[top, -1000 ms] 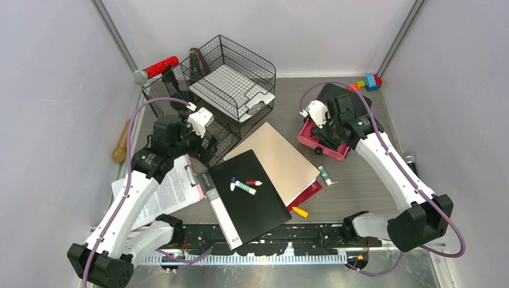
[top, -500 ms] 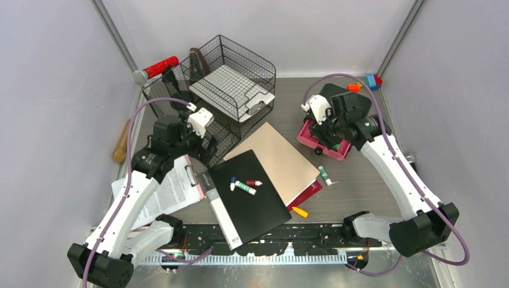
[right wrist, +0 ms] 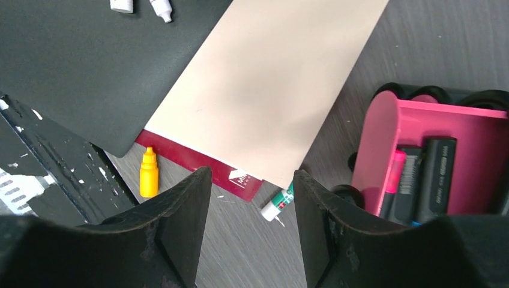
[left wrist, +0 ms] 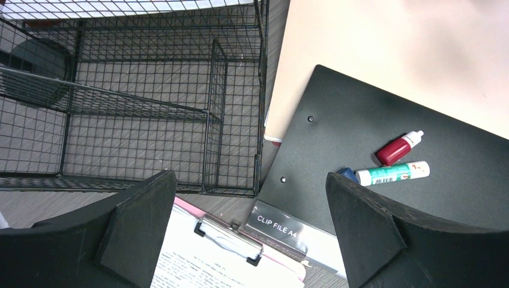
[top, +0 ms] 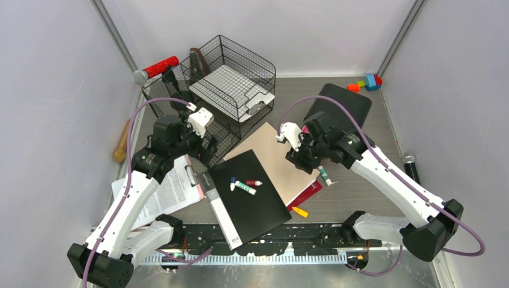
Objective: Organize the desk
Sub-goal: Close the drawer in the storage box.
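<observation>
Hovering right gripper (right wrist: 249,223): it is hanging partly open and holding nothing, over the near edge of the tan folder (right wrist: 282,90), where a green-and-white marker (right wrist: 277,205) is lying; it is probably lining up for that loose pen.
Left gripper (left wrist: 252,234): it is standing wide open and empty above the clipboard (left wrist: 231,237), beside the wire-mesh rack (left wrist: 150,120), seemingly waiting its turn.
Desk (top: 289,99): grey and streaked like wood grain, it is lying under everything between the pale walls and is looking cluttered, with the folder, the black clip file (left wrist: 348,126) and the clipboard overlapping askew.
Pink drawer (right wrist: 420,150): it is sitting open with pens inside, likely receiving the loose ones.
Yellow bottle (right wrist: 148,174): it is lying loose beside the clip file's corner.
</observation>
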### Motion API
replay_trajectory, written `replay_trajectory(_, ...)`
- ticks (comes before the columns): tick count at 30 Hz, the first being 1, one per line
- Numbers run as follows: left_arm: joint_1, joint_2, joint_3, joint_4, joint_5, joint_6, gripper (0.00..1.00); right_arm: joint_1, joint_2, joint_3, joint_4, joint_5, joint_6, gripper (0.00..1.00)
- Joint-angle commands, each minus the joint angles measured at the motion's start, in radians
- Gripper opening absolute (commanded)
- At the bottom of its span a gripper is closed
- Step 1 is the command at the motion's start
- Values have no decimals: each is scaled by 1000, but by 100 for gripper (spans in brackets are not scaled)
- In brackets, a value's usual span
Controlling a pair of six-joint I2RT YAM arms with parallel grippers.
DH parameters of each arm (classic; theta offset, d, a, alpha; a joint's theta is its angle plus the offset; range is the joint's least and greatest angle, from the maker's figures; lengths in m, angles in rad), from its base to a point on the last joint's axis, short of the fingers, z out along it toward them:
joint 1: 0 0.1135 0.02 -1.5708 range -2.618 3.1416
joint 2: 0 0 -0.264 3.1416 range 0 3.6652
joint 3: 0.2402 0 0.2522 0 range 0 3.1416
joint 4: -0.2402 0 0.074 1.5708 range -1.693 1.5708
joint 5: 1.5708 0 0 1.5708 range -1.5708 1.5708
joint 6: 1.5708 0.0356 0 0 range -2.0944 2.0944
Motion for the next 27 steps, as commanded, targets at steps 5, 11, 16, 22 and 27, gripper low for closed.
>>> replay_trajectory(5,0,-13,-5,37,13,17,99,59,54,-21,52,51,34,58)
replay_trajectory(11,0,-15,-10,40,14,20,99,60,86,-75,111,129,-2,57)
replay_trajectory(16,0,-19,-14,37,14,21,99,60,131,-120,172,211,-38,56)
replay_trajectory(22,0,-21,-17,37,15,22,99,60,170,-122,206,242,-50,55)
replay_trajectory(27,0,-21,-17,36,15,24,99,54,200,-128,231,302,-89,55)
